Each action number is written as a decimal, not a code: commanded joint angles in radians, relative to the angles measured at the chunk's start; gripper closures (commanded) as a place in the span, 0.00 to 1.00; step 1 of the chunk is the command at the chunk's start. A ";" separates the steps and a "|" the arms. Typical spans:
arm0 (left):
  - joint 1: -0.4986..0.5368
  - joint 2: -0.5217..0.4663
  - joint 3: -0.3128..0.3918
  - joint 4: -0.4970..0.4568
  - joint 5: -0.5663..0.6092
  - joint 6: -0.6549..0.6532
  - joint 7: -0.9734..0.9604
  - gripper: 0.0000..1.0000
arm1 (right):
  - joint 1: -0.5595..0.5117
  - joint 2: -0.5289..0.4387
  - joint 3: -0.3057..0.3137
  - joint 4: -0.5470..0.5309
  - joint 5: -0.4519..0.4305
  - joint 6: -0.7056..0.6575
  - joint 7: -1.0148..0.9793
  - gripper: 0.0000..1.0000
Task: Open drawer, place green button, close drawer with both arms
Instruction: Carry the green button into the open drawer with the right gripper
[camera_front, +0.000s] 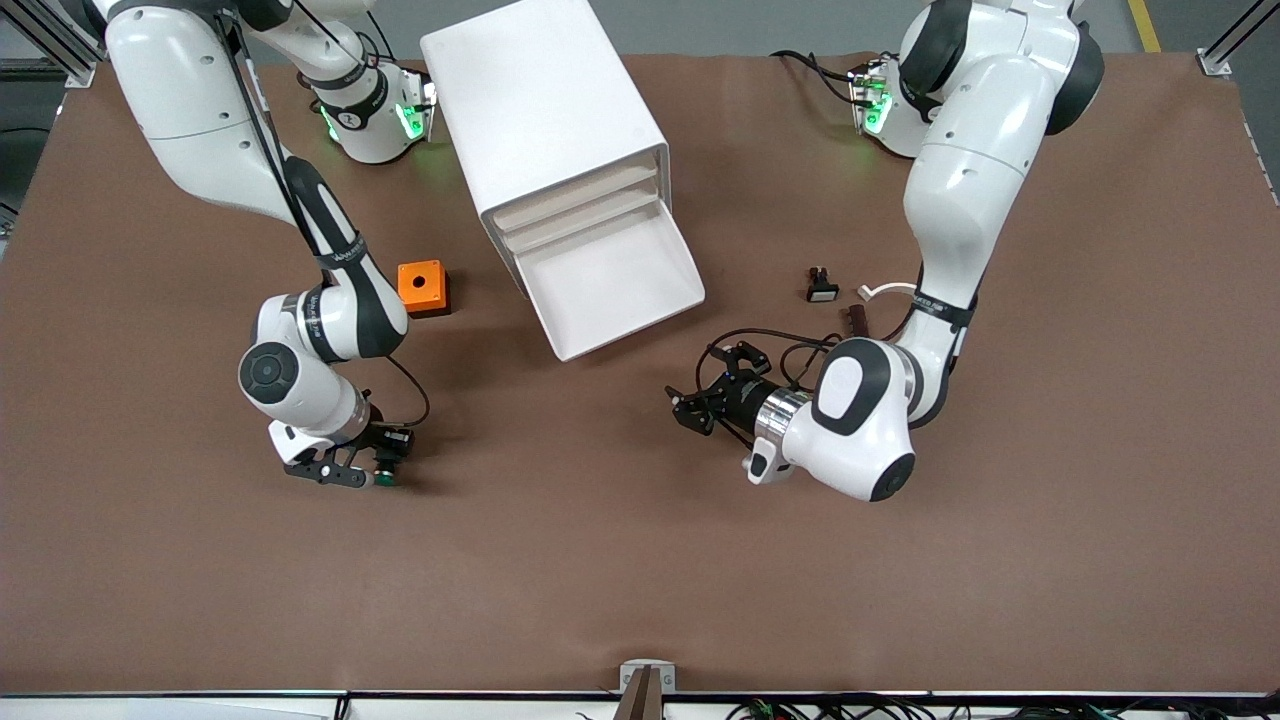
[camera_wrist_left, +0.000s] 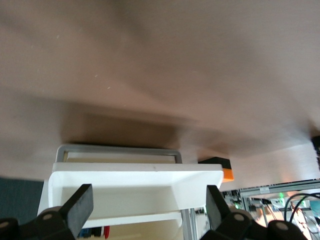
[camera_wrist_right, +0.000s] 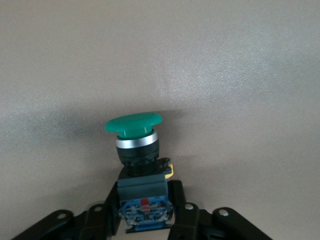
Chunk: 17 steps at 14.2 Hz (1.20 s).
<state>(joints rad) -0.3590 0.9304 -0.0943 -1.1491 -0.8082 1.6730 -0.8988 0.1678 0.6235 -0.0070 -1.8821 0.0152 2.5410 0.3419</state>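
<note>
Two sets of fingers are at work in front of you, and only the right set sits low over the brown worktop (camera_front: 600, 560). Your right fingers (camera_front: 372, 474) are closed on the button (camera_front: 384, 476): in the right wrist view the black-and-blue body (camera_wrist_right: 144, 202) is pinched between the two fingers while the green cap (camera_wrist_right: 133, 125) sticks out past their tips, with only bare worktop around it. From the front camera the button shows as a small green spot at the fingertips, close above the surface; you cannot tell whether it touches.

Your left fingers (camera_front: 690, 405) are spread wide and hold nothing. They point toward the cabinet (camera_front: 545, 130), and the left wrist view shows the drawer (camera_wrist_left: 135, 192) framed between the two open fingers (camera_wrist_left: 80, 205), apart from both.

That drawer (camera_front: 610, 285) is not the lowest one and stands pulled well out of the cabinet, its tray bare inside, its flat front nearest your left fingers. An orange cube (camera_front: 422, 287) with a hole lies between the cabinet and your right arm, farther from the front camera than the right fingers. A small black piece (camera_front: 821, 286) with a white face lies beside the left arm, toward its end of the worktop.
</note>
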 joint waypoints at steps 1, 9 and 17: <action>-0.011 -0.057 0.030 -0.021 0.085 0.037 0.096 0.01 | 0.007 -0.033 -0.002 0.001 -0.011 -0.066 0.040 1.00; -0.017 -0.096 0.030 -0.024 0.236 0.126 0.181 0.01 | 0.191 -0.266 0.007 0.092 0.005 -0.439 0.506 1.00; -0.037 -0.142 0.022 -0.031 0.358 0.145 0.179 0.01 | 0.491 -0.300 0.004 0.025 0.100 -0.415 1.043 1.00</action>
<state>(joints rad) -0.3767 0.8141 -0.0730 -1.1502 -0.5017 1.7982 -0.7271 0.6017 0.3409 0.0104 -1.8053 0.0977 2.1017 1.2897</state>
